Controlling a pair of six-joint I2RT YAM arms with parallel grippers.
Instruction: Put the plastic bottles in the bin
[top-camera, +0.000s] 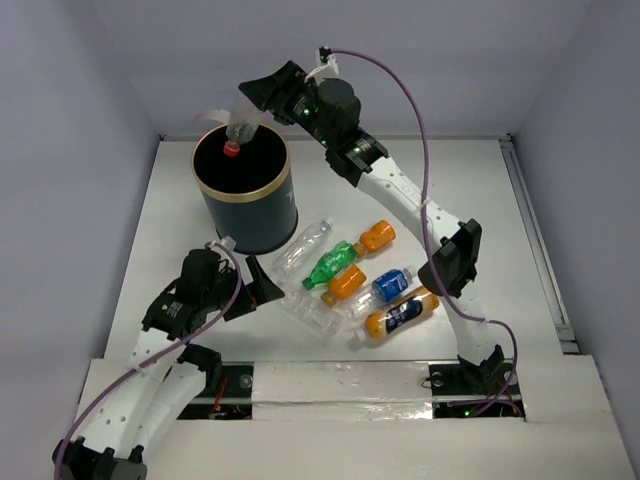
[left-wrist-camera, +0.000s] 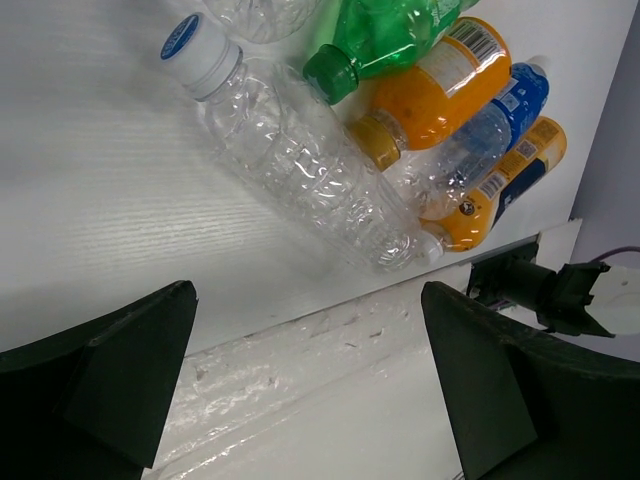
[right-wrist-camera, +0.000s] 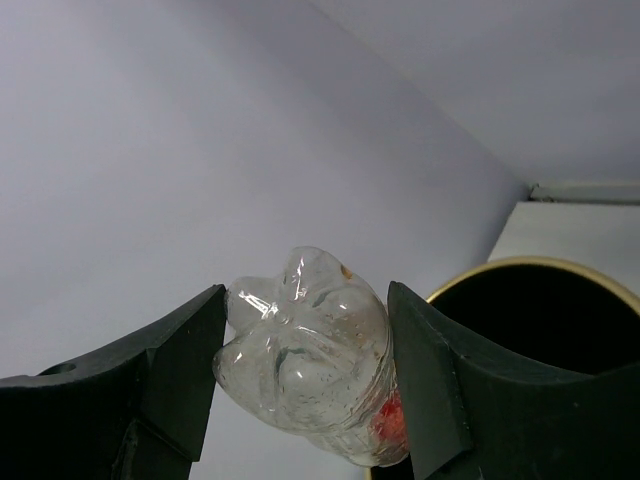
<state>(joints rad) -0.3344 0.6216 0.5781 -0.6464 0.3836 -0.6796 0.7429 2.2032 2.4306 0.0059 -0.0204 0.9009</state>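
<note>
My right gripper is shut on a clear bottle with a red cap, held cap down over the mouth of the dark bin with a gold rim. In the right wrist view both fingers press the bottle's base, and the bin's rim lies below right. Several bottles lie clustered on the table: clear, green, orange, blue-labelled. My left gripper is open and empty beside a clear bottle, which shows ahead in the left wrist view.
An orange bottle and an orange bottle with a blue label lie in the cluster. The table's taped front edge runs under my left gripper. Grey walls close in the back and sides.
</note>
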